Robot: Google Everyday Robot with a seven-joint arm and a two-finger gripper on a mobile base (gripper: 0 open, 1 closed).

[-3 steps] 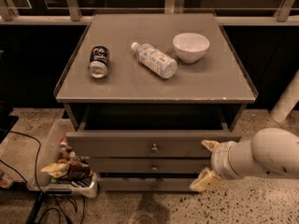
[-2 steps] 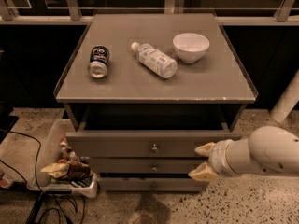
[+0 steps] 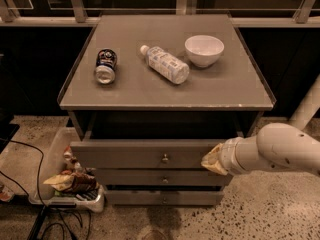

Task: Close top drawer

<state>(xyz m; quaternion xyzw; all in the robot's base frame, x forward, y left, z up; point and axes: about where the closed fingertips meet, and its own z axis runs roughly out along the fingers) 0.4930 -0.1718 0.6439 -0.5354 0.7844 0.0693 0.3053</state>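
Note:
The top drawer (image 3: 125, 154) is a wide grey-brown drawer with a small round metal knob (image 3: 164, 158) at its centre. It stands pulled out from the cabinet, with a dark gap above its box under the tabletop. My gripper (image 3: 212, 159), on a white arm coming in from the right, is at the right end of the drawer's front panel and touches it or is very close to it. Its yellowish fingers look pressed together and hold nothing.
Two shorter drawers (image 3: 130, 178) with like knobs sit below. On the tabletop (image 3: 235, 89) lie a can (image 3: 105, 66) and a plastic bottle (image 3: 165, 64), and a white bowl (image 3: 204, 50) stands there. A bin of snack packets (image 3: 67, 184) and cables (image 3: 36, 184) are on the floor at left. A white pole (image 3: 306, 109) is at right.
My gripper has moved left and a little up, onto the right end of the top drawer's front. Its fingers, apart a second ago, have come together.

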